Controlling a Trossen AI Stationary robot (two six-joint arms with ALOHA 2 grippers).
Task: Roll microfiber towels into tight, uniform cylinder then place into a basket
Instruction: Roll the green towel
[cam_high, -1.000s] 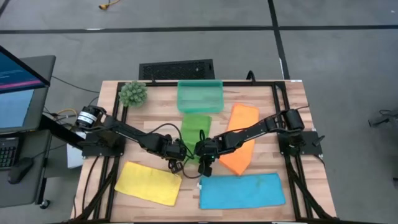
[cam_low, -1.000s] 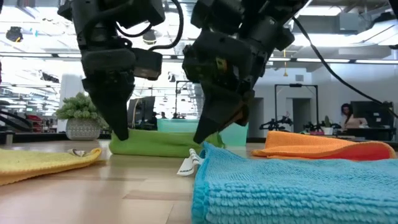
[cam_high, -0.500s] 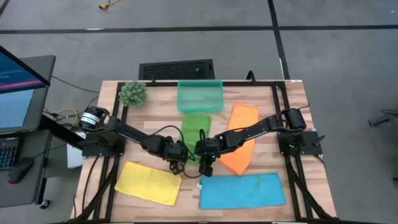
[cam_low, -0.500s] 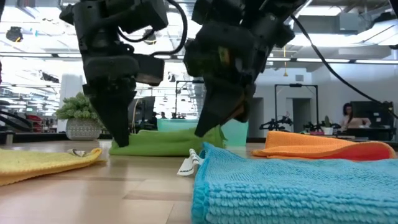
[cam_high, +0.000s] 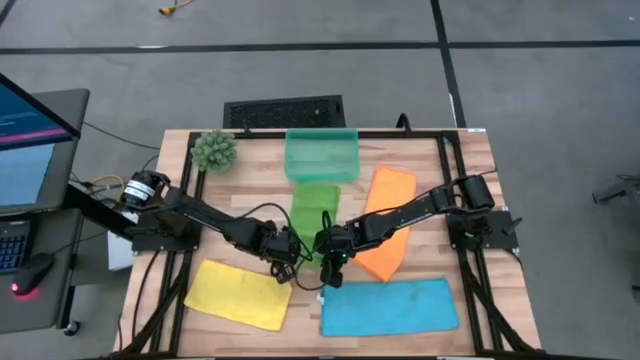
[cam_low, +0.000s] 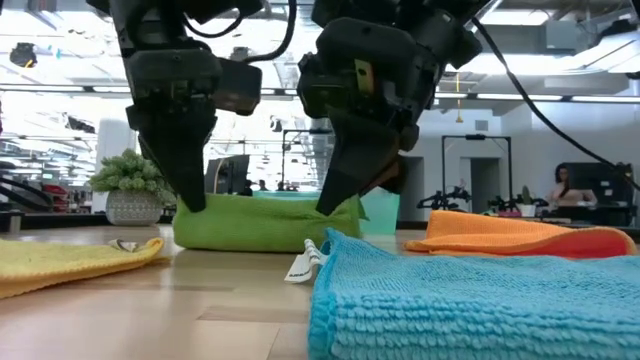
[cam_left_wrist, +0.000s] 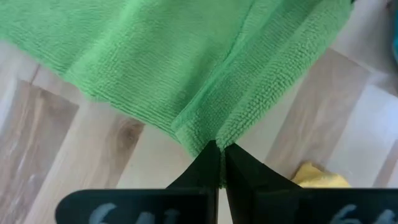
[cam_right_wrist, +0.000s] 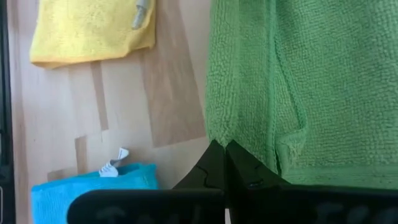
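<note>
Left gripper (cam_left_wrist: 219, 148): pinched shut on a near corner of the green towel (cam_high: 313, 215).
Right gripper (cam_right_wrist: 219, 149): clamped on the other near corner.
Green towel: mid-table, its near edge lifted off the wood.
Basket (cam_high: 321, 155): at the far edge, just beyond the green towel.
Orange towel (cam_high: 384, 238): beside the green one.
</note>
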